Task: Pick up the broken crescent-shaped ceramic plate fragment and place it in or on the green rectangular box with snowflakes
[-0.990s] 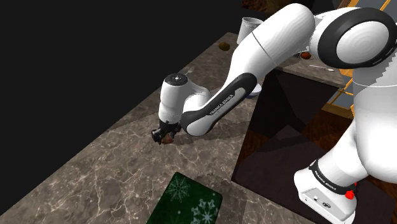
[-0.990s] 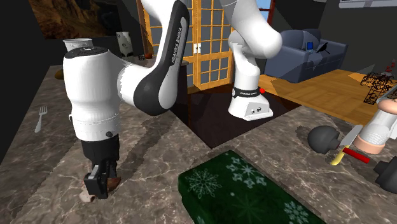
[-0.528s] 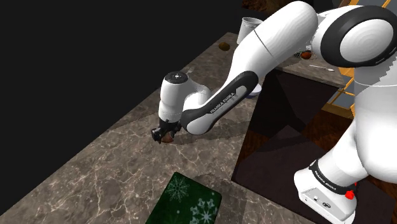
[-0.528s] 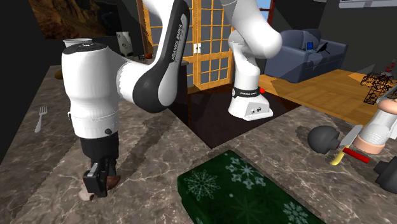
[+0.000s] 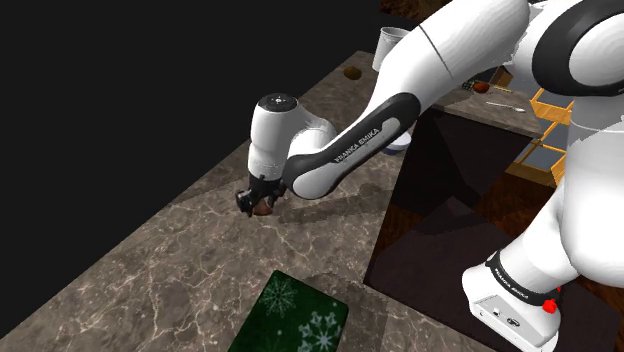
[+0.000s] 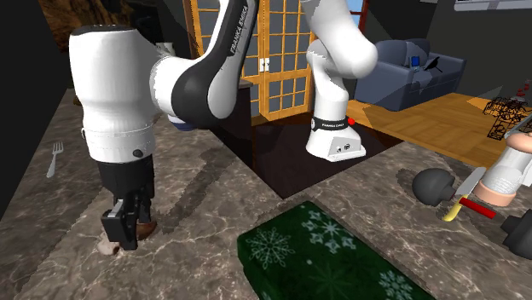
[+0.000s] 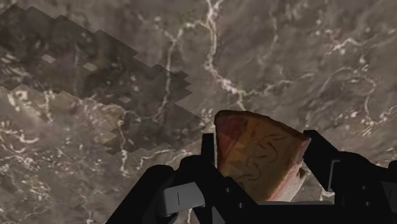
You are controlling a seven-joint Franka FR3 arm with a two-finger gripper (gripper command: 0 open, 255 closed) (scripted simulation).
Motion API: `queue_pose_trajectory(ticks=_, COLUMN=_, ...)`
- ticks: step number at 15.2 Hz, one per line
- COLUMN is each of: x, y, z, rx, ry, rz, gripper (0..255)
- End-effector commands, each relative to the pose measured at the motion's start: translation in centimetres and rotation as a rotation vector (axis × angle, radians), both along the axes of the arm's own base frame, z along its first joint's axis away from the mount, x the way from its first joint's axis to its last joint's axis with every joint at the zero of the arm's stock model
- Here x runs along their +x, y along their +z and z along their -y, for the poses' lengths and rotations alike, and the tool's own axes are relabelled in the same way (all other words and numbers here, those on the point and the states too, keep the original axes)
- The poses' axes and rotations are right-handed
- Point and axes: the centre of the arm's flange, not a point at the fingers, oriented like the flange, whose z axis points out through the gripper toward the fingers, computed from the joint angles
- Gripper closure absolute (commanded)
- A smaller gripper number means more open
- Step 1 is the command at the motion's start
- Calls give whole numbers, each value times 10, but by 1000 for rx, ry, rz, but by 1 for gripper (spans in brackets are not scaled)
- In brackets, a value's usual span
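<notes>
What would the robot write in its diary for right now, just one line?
gripper: shut on plate fragment | plate fragment: over marble counter | green snowflake box: not reached yet

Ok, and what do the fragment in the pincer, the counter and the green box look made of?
The plate fragment: probably glazed ceramic, orange-brown with dark squiggles and a pale broken edge. The counter: brown stone, likely marble, going by its white veins. The green box: dark green with white snowflakes; paper or card, unclear.
</notes>
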Motion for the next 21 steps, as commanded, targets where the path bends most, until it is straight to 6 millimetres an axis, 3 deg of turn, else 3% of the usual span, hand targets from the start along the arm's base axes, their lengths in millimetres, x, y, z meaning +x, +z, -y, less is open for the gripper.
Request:
queue_pose_trajectory(ticks=1, x=1, y=10, z=0, rx=0, ry=0, rz=0, gripper=255)
queue_pose_trajectory(ticks=21, x=1, y=115, z=0, rx=0, ry=0, rz=0, gripper=255)
